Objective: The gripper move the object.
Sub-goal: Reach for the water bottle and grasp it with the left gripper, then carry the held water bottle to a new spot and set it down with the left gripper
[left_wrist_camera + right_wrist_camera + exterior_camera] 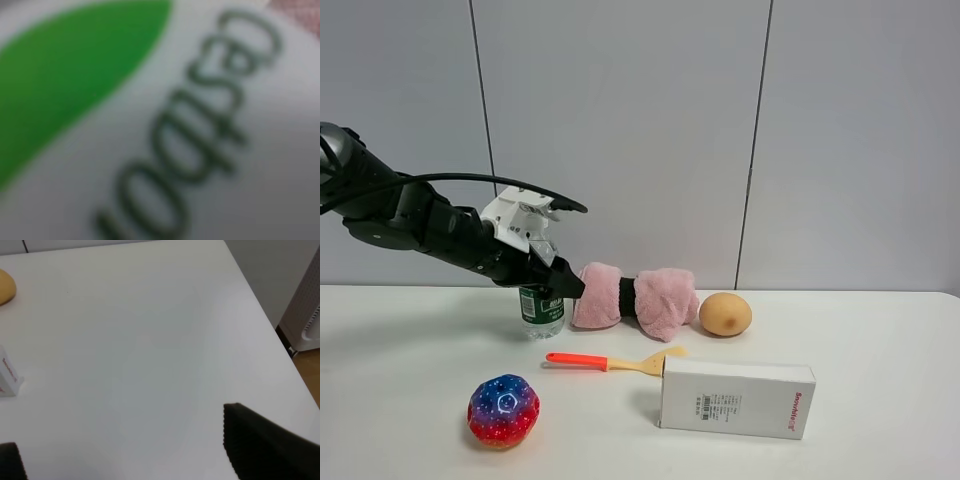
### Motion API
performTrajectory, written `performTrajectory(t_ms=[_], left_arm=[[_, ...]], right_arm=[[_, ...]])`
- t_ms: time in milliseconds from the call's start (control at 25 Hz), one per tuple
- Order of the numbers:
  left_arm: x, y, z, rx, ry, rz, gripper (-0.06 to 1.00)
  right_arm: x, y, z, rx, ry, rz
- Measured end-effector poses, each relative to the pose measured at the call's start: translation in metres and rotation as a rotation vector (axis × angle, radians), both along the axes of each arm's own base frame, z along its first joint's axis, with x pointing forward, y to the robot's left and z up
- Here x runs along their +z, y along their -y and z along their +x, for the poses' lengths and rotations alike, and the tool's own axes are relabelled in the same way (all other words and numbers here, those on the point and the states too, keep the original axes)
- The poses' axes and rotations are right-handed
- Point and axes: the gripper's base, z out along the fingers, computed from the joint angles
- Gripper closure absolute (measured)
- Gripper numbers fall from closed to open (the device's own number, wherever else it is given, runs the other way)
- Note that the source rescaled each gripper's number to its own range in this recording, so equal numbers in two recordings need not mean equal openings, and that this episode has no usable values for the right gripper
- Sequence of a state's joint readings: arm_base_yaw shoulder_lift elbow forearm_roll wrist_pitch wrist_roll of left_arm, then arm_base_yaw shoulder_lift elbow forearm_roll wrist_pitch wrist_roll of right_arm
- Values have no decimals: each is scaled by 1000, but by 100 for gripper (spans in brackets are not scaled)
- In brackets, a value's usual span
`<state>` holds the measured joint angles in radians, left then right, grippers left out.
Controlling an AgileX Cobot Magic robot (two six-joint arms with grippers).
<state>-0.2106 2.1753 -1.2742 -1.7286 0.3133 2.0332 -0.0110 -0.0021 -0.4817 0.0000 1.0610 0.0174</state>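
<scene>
The clear water bottle (541, 312) with a green label stands on the white table (880, 340) at the back left. Its cap and upper part are hidden behind my left gripper (565, 280), whose black jaws sit around the bottle's middle. The left wrist view is filled by a blurred close-up of the bottle's cap (150, 125), white with a green patch and dark letters. My right gripper (119, 426) is open and empty over bare table near the right edge. It does not show in the exterior high view.
A pink rolled cloth with a black band (635, 297) lies just right of the bottle, then a yellow-brown potato (725, 313). An orange-handled wooden spatula (610, 362), a white box (737, 397) and a starry ball (503, 410) lie in front.
</scene>
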Motion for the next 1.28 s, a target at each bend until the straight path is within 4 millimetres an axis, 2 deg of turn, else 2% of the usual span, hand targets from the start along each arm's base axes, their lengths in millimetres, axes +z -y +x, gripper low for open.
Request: performTrajectory(t_ms=[80, 280, 360, 400, 440, 520, 640, 760, 920, 1040, 1120, 1280], left_arm=[[-1, -2, 0, 11, -1, 16, 6], [-3, -4, 1, 21, 3, 42, 40], [-2, -3, 1, 18, 3, 39, 58], [-2, -3, 1, 12, 3, 33, 71], [-2, -3, 1, 12, 3, 33, 71], [-2, -1, 1, 0, 6, 24, 94], [5, 3, -1, -26, 24, 28, 94], [28, 4, -2, -44, 77, 25, 94], [89, 5, -9, -33, 183, -63, 94], [138, 12, -24, -109, 275, -151, 94], [167, 23, -39, -205, 337, -194, 94], [208, 58, -64, -388, 428, -231, 94]], right_arm=[[0, 0, 0, 0, 0, 0], [0, 0, 0, 0, 0, 0], [0, 0, 0, 0, 0, 0], [0, 0, 0, 0, 0, 0], [0, 0, 0, 0, 0, 0], [0, 0, 0, 0, 0, 0], [0, 0, 0, 0, 0, 0], [0, 0, 0, 0, 0, 0], [0, 0, 0, 0, 0, 0], [0, 0, 0, 0, 0, 0], [0, 0, 0, 0, 0, 0], [0, 0, 0, 0, 0, 0]])
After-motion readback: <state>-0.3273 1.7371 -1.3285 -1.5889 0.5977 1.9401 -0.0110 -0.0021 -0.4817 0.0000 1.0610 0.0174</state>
